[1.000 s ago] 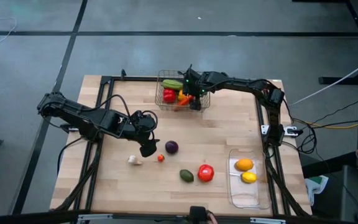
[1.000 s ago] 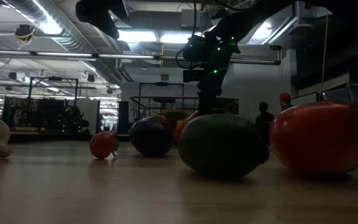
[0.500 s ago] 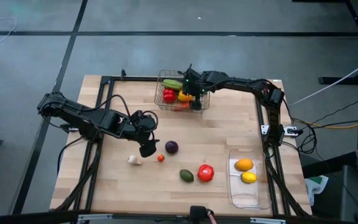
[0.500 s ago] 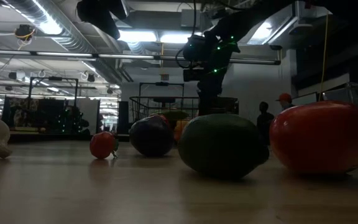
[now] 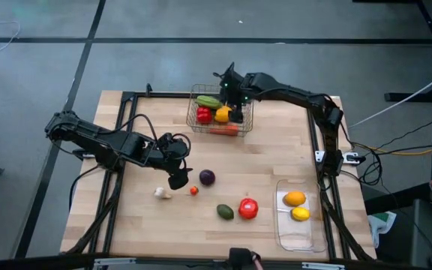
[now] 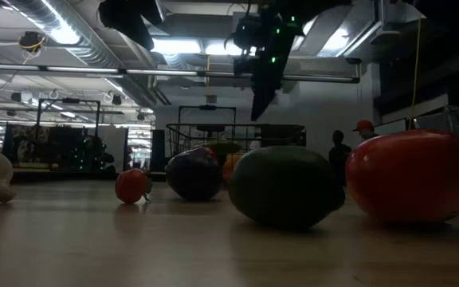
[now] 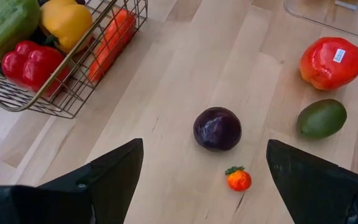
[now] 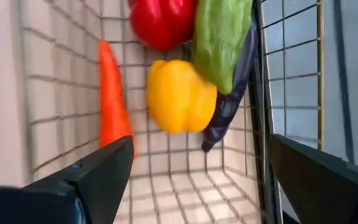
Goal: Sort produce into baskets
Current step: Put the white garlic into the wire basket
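Produce: purple ball [image 7: 217, 129], tiny tomato [image 7: 238, 180] mid-table, loose; likely light, hard, smooth, prone to roll; grip across the middle. Left gripper [image 5: 180, 180] beside them, jaws apart. Right gripper [image 5: 233, 112] over far wire basket [image 5: 197, 124], jaws apart, empty

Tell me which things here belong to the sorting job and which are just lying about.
Job:
wire basket, holding peppers and a carrot
clear tray, holding two yellow-orange fruits
purple cabbage
small tomato
avocado
red tomato
whitish piece

Lying about:
cables off the table's right edge
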Available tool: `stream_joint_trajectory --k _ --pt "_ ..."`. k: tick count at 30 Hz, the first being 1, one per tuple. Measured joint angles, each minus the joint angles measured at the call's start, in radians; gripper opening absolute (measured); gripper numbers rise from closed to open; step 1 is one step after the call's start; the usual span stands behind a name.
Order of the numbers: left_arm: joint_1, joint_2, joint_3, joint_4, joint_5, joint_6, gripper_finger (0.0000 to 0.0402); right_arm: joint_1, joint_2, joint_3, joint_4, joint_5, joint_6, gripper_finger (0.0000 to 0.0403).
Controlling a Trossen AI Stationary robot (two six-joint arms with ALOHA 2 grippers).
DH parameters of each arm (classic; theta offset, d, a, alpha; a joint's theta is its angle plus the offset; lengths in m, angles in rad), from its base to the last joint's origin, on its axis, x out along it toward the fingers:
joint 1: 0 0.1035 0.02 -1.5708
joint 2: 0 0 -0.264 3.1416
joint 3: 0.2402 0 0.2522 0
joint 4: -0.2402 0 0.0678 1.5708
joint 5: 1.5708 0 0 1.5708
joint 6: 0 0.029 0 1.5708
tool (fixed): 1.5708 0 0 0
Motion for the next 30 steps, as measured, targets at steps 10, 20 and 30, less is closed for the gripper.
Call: stream_joint_trajectory --k 10,20,30 --pt "-0.009 0.0 0.0 -0.005 0.001 0.003 0.0335 0.041 -0.014 0.201 -0.225 -0.14 0.055 0.0367" --pt "-0.084 0.0 0.0 -0.179 0.038 -0.106 0.0335 0.196 -0.027 0.195 -0.229 -0.147 0.055 0.0367" --pt "-0.201 0.0 -0.097 -0.283 0.078 -0.211 0.0335 0.348 -0.027 0.192 -0.319 -0.147 0.082 0.0367"
